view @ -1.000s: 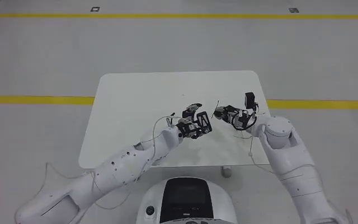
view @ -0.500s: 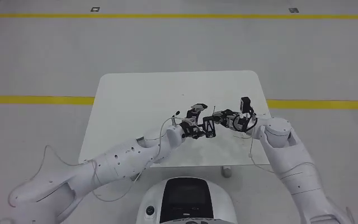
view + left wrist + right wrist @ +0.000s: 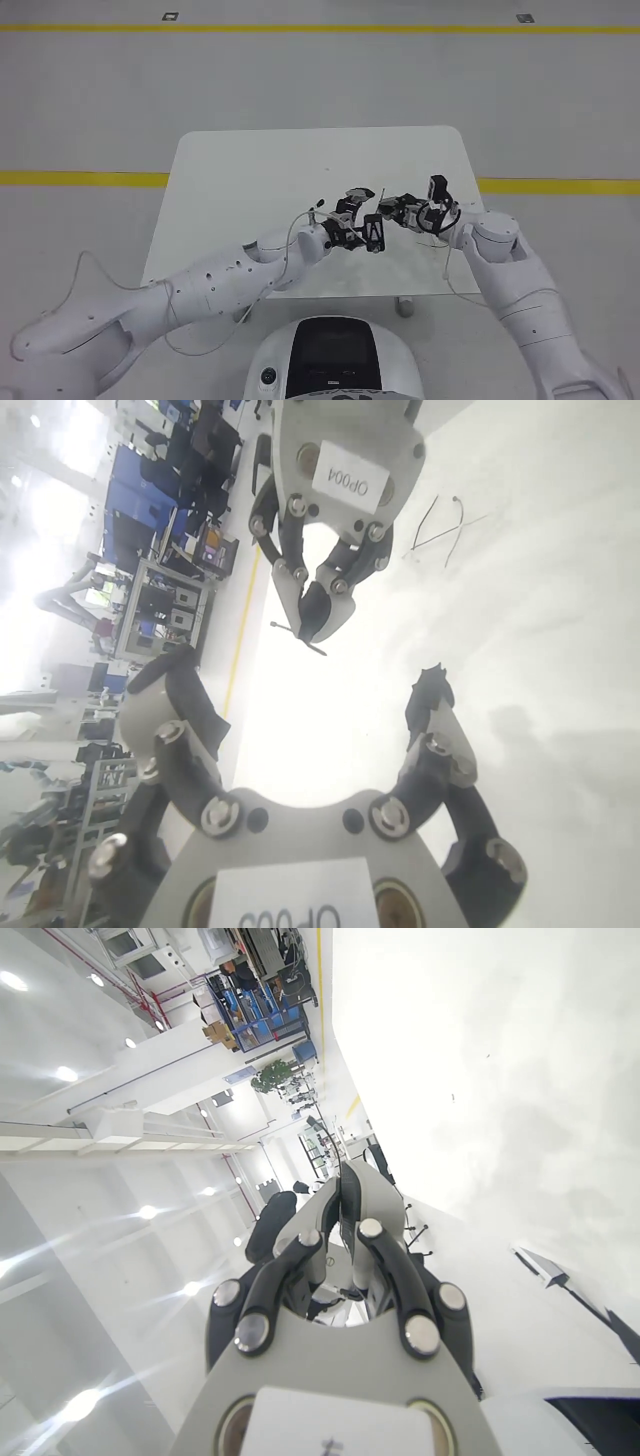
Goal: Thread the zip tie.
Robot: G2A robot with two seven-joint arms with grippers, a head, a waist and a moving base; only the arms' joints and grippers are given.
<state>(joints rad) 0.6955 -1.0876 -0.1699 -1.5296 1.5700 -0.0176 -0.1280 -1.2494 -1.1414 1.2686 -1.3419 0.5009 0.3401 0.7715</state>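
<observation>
Zip tie (image 3: 300,635): thin, dark, narrow strip, small squared head at one end, plain short tip at the other. Pinched partway along between the fingertips of the right gripper (image 3: 315,622), held in the air above the white table (image 3: 250,180), clear of its surface. From the right wrist view, seen as a fine dark curve (image 3: 331,1140) rising out of the pressed-together fingertips of the right gripper (image 3: 345,1183). From the top view, barely a hairline (image 3: 382,192) standing up from the right gripper (image 3: 392,205), over the table's near-right part. Right jaws clamped tight on the strip. Left gripper (image 3: 300,690) directly facing, fingers spread wide with nothing between them, close to the tie but not touching; in the top view, left gripper (image 3: 365,213) just beside the right one, tip to tip. Farther off on the tabletop, a few loose ties (image 3: 440,532), thin and dark, lying crossed over one another. Writing: white rectangular label (image 3: 354,475) with dark printed characters on the right gripper's body, a similar label (image 3: 290,895) on the left gripper's body, partly cut off at the edge; another white label (image 3: 340,1423) in the right wrist view, print too cropped to make out.
</observation>
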